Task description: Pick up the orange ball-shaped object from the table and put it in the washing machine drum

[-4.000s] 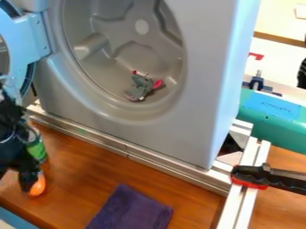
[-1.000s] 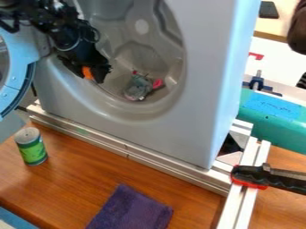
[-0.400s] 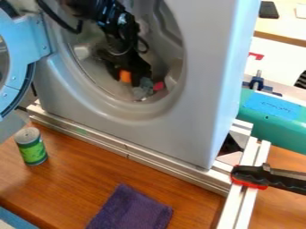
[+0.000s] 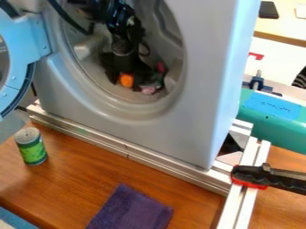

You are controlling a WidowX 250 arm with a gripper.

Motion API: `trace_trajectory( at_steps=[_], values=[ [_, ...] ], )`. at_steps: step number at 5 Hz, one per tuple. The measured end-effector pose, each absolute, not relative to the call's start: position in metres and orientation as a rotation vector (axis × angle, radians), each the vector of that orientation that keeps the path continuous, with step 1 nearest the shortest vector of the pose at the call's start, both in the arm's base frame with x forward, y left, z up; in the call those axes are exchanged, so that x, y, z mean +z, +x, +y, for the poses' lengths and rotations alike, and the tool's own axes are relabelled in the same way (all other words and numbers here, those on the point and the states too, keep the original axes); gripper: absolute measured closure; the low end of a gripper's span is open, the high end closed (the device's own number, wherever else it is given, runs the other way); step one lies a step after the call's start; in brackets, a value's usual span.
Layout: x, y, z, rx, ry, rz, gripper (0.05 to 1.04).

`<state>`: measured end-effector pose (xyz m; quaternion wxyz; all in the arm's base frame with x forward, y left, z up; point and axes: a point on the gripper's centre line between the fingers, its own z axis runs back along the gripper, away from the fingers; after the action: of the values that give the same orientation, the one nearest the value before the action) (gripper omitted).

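Tool (image 4: 125, 82) inside drum (image 4: 173, 49), fingers around orange object (image 4: 126, 80); you have entry done, release apparently left. Pink-and-grey item (image 4: 148, 90) lies just beside tool; green can (image 4: 31, 146) stands outside, below it, on counter (image 4: 90, 179).

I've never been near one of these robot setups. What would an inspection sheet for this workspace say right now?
Surface: brown wooden counter; metal rails run along the washer's base.
Work items: orange thing and a partly hidden pink and grey bundle, both inside the washer's drum.
Clutter: upright green can; purple cloth; black-handled clamp on the rails at right.
Gripper: black gripper inside the drum, at the orange thing and beside the bundle; firmness of hold cannot be told.
Cables: black cable looping beside the arm.
Surroundings: grey washer, door open; teal object at right.
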<state>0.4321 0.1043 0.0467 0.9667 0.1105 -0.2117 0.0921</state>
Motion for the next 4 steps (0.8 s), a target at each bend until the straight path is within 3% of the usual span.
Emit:
trace_trajectory(
  at_steps=[1,2,4],
  values=[
    [0.049,0.429,0.100,0.182,0.197,-0.456,0.089],
    [0.080,0.415,0.102,0.178,0.158,-0.551,0.088],
    [0.112,0.344,0.112,0.102,0.173,-0.699,0.087]
  ],
)
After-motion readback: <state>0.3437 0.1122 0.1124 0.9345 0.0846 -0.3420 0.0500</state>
